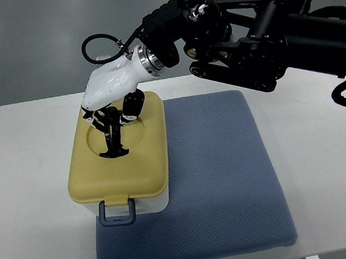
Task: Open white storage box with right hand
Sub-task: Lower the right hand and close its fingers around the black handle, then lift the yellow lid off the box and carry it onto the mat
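A: Nearest the camera, the padded blue-grey fabric mat (pixel 225 179) lay flat on the white bench (pixel 320 172). Where was the box?

B: The white plastic storage box with the pale yellow lid (pixel 118 155) sat on the mat's left edge, partly overhanging onto the bench. Its grey-blue loop latch (pixel 116 213) hung at the near side, down against the white base. Lid looked closed.

A: And the hand?

B: The right hand (pixel 110 125), white shell with black fingers (pixel 115 140), came in from the upper right on a black arm (pixel 261 32). The fingers pointed down into the round recess in the lid's top and touched it. They were nearly closed and gripped the lid. Left hand not in view.

A: Handling estimate?

B: Judged rigid, light, smooth plastic; likely slippery under hard fingertips. The box could slide on the mat if pushed sideways. The recess gave a good hold. The latch at the near side looked already undone; lifting it first did not seem needed before the lid would lift.

A: Progress?

B: Lid gripped but not yet lifted, as far as I could judge.
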Tool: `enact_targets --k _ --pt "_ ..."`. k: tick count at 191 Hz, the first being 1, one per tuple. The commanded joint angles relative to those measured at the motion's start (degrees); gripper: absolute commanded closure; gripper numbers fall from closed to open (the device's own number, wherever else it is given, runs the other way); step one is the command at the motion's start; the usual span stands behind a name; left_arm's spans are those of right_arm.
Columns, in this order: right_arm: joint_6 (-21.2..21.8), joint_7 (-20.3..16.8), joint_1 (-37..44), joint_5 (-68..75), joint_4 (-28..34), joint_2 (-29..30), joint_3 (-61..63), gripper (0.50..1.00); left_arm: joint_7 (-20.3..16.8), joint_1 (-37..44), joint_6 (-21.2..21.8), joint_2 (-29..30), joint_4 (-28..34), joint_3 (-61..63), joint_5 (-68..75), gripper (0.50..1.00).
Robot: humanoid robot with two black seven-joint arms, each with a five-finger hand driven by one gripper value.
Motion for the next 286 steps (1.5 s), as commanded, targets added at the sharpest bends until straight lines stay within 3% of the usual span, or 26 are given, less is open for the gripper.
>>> enact_targets --k 1,119,182,233,286 --pt "0.1 0.0 0.0 0.0 0.0 0.1 0.0 1.000 0.0 -0.1 0.0 0.0 0.0 0.0 0.0 0.500" --pt "0.4 1.2 1.8 1.1 -0.4 -2.5 0.9 1.000 0.0 0.0 0.0 0.0 0.0 0.0 0.0 0.500" --pt "0.1 1.4 1.7 4.4 -2.1 -11.7 1.1 1.000 0.0 0.0 0.0 0.0 0.0 0.0 0.0 0.500" --pt "-0.3 2.5 0.6 6.9 -3.6 -22.7 1.1 1.000 0.0 -0.1 0.0 0.0 0.0 0.0 0.0 0.500" --pt "-3.2 2.5 -6.8 6.7 -3.8 -30.3 0.6 1.000 0.0 0.0 0.0 0.0 0.0 0.0 0.0 0.500"
